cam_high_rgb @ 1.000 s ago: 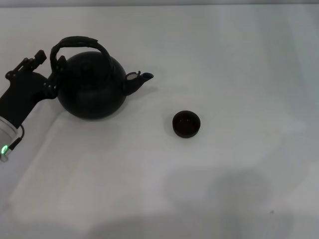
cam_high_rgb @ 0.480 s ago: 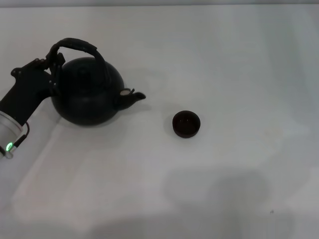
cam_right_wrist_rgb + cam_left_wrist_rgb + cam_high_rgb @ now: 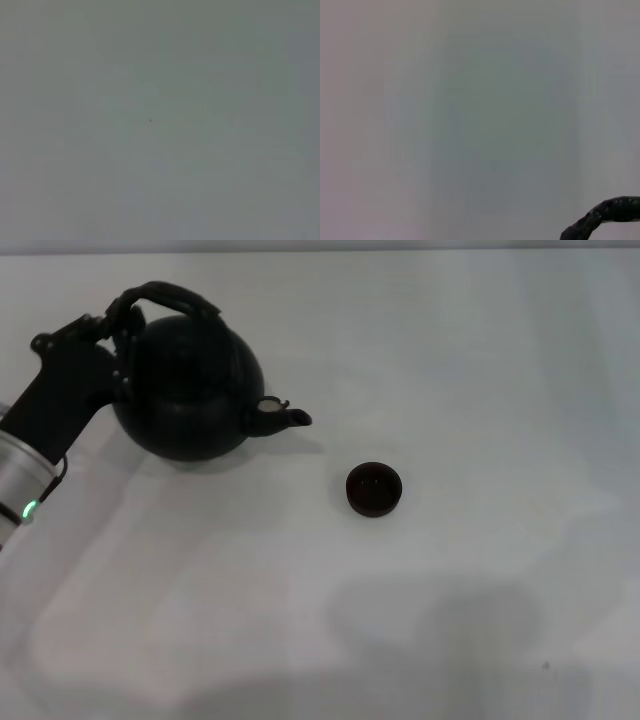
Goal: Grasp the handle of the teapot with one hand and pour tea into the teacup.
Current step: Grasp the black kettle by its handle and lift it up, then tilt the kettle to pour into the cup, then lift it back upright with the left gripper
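The round black teapot [image 3: 190, 390] hangs a little above the white table [image 3: 480, 370] at the far left, its short spout [image 3: 285, 418] pointing right toward the teacup. My left gripper [image 3: 115, 322] comes in from the left and is shut on the left end of the arched handle [image 3: 170, 295]. A dark curved piece of the handle [image 3: 610, 212] shows at the edge of the left wrist view. The small dark teacup [image 3: 373, 488] stands upright on the table, to the right of the spout and nearer to me. My right gripper is out of view.
The teapot's shadow [image 3: 215, 458] lies on the table under it. The right wrist view shows only plain table surface.
My left gripper has lifted the teapot by its handle and carried it up and slightly away; the teacup has not moved.
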